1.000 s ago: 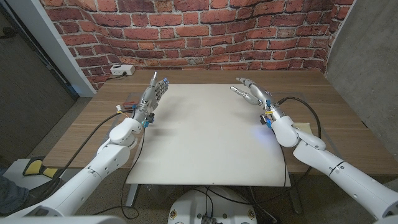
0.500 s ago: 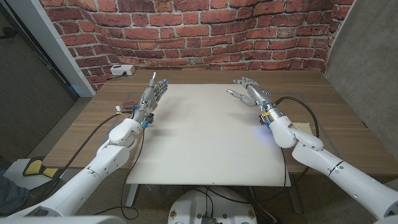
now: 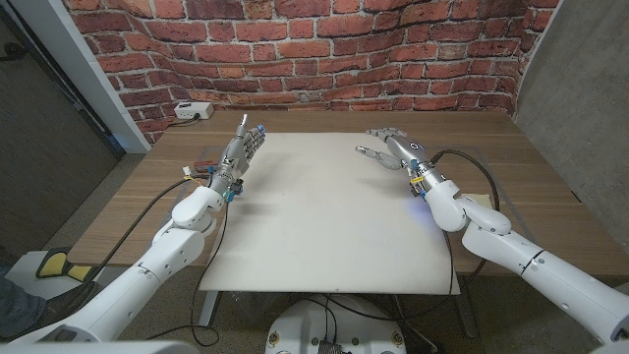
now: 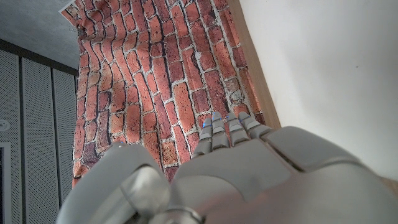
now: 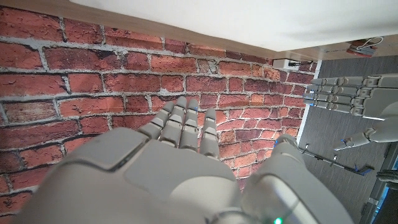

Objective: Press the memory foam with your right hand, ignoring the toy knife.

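Approach step: right hand over the foam.
Our right hand (image 3: 390, 148) hovers open and empty above the foam pad's (image 3: 324, 211) far right; next we lower and press.

No legible text or labels (views perhaps too coarse)

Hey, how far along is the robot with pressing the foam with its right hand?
Nothing looks pressed yet. The right robot hand is open, fingers spread, at the far right edge of the white memory foam, which shows no dent. The left robot hand stands open at the foam's left edge. Something red, perhaps the toy knife, lies beside the left wrist, untouched. Left to do: bring the right hand over the foam and press down.
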`<state>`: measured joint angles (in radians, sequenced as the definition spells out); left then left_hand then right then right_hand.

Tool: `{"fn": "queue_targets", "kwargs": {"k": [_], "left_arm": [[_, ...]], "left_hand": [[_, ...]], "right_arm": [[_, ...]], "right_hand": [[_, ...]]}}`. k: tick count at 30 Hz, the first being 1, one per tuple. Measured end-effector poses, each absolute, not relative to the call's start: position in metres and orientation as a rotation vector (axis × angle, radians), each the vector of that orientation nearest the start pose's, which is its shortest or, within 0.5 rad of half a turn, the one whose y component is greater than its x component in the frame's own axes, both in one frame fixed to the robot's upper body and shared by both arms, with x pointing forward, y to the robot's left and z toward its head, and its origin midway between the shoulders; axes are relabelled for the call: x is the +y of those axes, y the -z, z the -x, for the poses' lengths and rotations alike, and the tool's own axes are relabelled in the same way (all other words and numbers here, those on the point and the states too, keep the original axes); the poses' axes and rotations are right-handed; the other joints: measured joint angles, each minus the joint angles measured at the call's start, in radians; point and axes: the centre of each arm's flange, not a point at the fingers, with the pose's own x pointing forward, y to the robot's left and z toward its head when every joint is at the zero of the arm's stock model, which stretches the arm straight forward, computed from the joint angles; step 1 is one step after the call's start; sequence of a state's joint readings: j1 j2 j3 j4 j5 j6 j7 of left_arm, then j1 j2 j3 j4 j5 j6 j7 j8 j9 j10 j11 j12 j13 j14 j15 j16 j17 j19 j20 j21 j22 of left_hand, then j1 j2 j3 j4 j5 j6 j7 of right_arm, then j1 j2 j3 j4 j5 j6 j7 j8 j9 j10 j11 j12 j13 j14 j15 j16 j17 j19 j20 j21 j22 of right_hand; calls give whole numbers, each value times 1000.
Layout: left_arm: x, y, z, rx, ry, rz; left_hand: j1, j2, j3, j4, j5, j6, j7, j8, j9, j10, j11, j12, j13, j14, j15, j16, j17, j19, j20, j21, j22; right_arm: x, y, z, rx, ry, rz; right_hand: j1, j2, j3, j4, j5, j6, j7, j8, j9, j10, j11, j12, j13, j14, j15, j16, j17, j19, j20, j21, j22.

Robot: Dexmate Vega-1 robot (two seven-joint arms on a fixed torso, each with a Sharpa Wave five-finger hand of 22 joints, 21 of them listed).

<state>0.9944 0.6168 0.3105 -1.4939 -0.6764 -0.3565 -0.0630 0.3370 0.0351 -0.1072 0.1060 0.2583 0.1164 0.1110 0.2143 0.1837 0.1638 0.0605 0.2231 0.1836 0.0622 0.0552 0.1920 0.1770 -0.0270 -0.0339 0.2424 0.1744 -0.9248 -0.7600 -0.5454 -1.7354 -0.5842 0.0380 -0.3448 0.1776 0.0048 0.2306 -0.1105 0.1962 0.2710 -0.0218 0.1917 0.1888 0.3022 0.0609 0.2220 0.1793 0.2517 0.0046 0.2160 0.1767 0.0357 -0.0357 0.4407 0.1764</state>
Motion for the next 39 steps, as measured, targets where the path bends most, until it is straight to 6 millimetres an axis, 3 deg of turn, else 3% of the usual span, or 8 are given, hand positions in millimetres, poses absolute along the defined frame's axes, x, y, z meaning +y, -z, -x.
{"fn": "queue_targets", "kwargs": {"k": [7,11,27,39], "left_arm": [[303,29,-601,-682,269,1],[304,29,-601,-681,266,-1],[305,28,-602,-682,265,-3],[306,27,-603,-681,266,-3]], "left_hand": [[3,3,0,0,0,0,0,0,0,0,0,-6,0,0,0,-1,0,0,0,-6,0],[9,9,0,0,-7,5,-5,0,0,0,0,-6,0,0,0,-4,0,0,0,-6,0],[12,12,0,0,-7,5,-5,-4,0,5,-5,-6,0,-3,-7,-4,0,0,0,-6,0],[22,22,4,-4,-12,5,-5,-4,0,-1,-9,-6,0,-4,-7,-4,0,0,0,-11,0]], "right_arm": [[-208,20,-574,-902,57,1309],[-205,18,-577,-891,35,1344],[-199,25,-587,-797,-18,1451],[-195,32,-595,-743,-35,1512]], "right_hand": [[0,0,0,0,0,-7,-3,0,0,-5,-5,-7,0,3,-3,-7,0,60,-1,15,-2],[0,0,4,-4,0,-7,-3,0,0,-12,-8,-11,0,3,-3,-17,0,80,12,15,-2],[5,5,4,-4,0,-14,4,0,0,-19,-1,-11,0,-16,8,-24,3,108,-2,15,-2],[1,9,4,-4,-4,-20,9,0,0,-31,7,-18,0,-41,23,-35,3,112,2,15,-2]]}}
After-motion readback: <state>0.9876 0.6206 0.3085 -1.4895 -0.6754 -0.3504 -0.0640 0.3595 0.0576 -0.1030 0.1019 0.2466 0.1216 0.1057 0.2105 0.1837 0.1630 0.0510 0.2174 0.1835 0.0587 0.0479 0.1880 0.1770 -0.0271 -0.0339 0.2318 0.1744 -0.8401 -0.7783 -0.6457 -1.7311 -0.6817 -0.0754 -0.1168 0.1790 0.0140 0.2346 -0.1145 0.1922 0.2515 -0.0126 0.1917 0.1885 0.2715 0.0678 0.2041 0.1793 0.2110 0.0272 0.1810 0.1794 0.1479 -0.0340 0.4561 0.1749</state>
